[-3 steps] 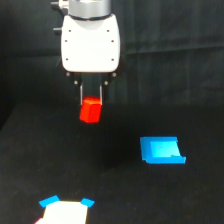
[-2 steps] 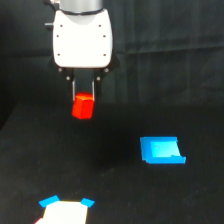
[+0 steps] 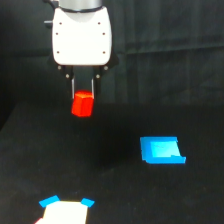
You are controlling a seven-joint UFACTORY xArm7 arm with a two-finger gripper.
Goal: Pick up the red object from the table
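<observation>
In the exterior view, the red object (image 3: pixel 82 104), a small red-orange block, hangs between my gripper's (image 3: pixel 83 95) two thin dark fingers, held clear above the black table (image 3: pixel 115 200). The white gripper body fills the upper left of the view. The gripper is shut on the block, whose top edge is pinched between the fingers.
A flat blue piece (image 3: pixel 161 150) lies on the table at the exterior view's right. A white sheet with blue corners (image 3: pixel 65 212) lies at the bottom left edge. A dark curtain hangs behind.
The gripper has moved up and toward the exterior view's left, carrying the red block with it. The blue piece and the white sheet have stayed put.
</observation>
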